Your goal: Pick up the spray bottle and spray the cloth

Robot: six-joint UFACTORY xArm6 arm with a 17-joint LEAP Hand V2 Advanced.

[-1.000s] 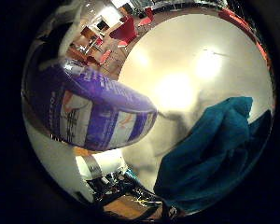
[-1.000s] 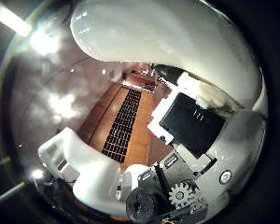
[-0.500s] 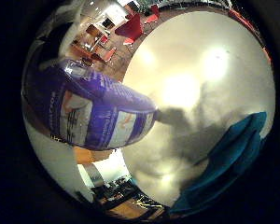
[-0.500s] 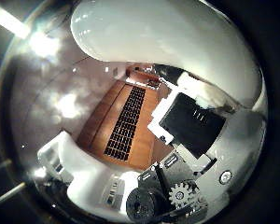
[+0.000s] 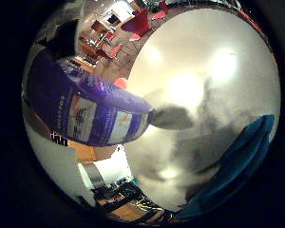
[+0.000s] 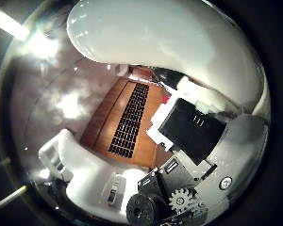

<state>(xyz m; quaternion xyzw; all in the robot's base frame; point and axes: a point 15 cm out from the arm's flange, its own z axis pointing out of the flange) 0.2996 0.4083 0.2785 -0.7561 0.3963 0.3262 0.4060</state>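
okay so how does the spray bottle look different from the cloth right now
The spray bottle is rigid and rounded, with a purple label carrying white and orange panels; the cloth is soft, plain teal and rumpled. The bottle fills much of the little finger side view, close to the palm, while the cloth lies farther off on the pale table. The bottle's surface is glossy; the cloth's is matte.

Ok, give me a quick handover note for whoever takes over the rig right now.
Right hand: fingers letting go of the spray bottle, which fills the view close to the palm, standing on the white table.
Teal cloth: lying on the table, at the edge of the view.
Done: bottle picked up and set down again.
Left: aim the bottle at the cloth and spray it; no spray seen yet.
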